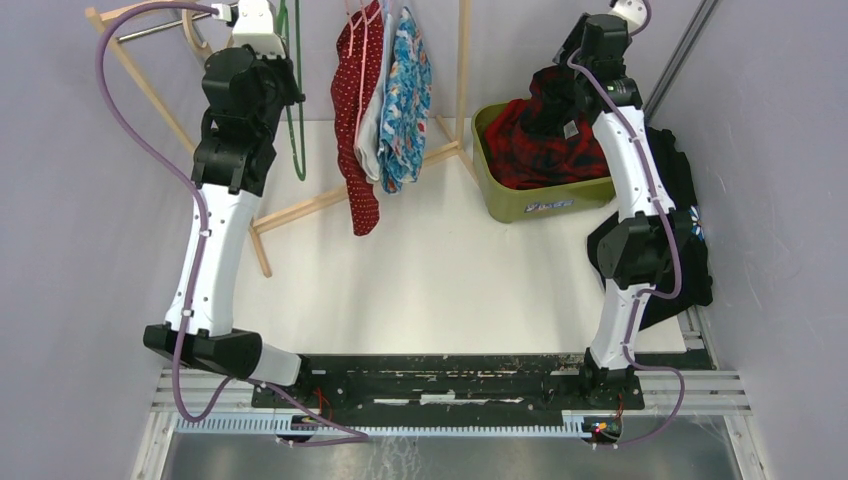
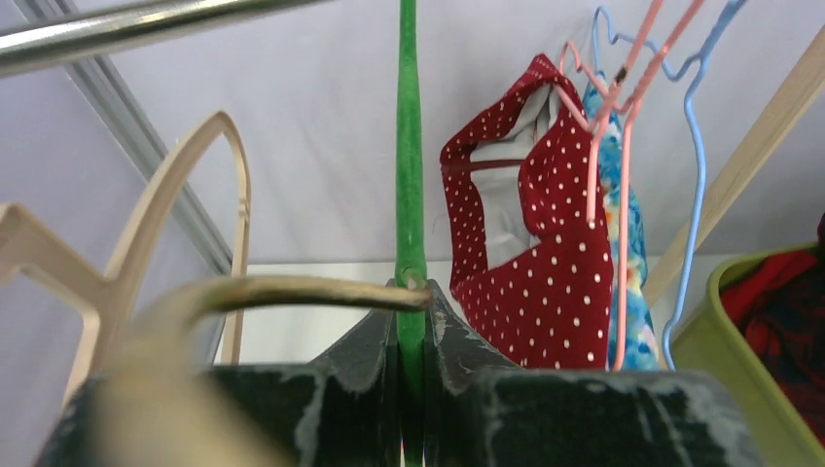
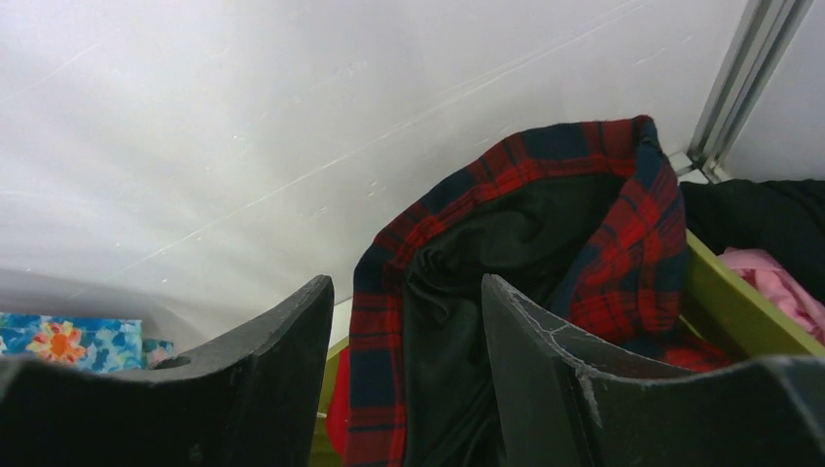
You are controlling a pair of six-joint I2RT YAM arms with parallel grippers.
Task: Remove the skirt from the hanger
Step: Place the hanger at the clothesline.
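At the far left, pale beige hangers (image 2: 185,165) hang from the metal rod (image 2: 146,24) of the wooden rack (image 1: 300,205). Just right of them the left gripper (image 2: 411,302) is raised to the rail with its jaws clenched on the green hanger (image 2: 409,146), the thin green bar pinched between the two black fingers. The green hanger carries no cloth and dangles beside the left arm in the top view.

Further right on the same rail hangs a red polka-dot garment (image 2: 545,282) on a pink wire hanger (image 2: 623,126). Touching it on its right side is a blue floral garment (image 1: 405,100) on a light blue wire hanger (image 2: 693,146). Both drop over the white table (image 1: 440,280).

Right of the rack stands an olive-green bin (image 1: 540,200). The red plaid skirt (image 3: 623,224) is piled in it, its black lining turned outward and one fold standing up above the rim. The right gripper (image 3: 407,287) hovers over the bin with its jaws released and well apart. The skirt's lining shows in the gap between them, but neither finger pinches the cloth. A bit of pink cloth (image 3: 769,282) lies at the bin's right side in the right wrist view. A black garment (image 1: 690,200) lies at the table's right edge, behind the right arm.
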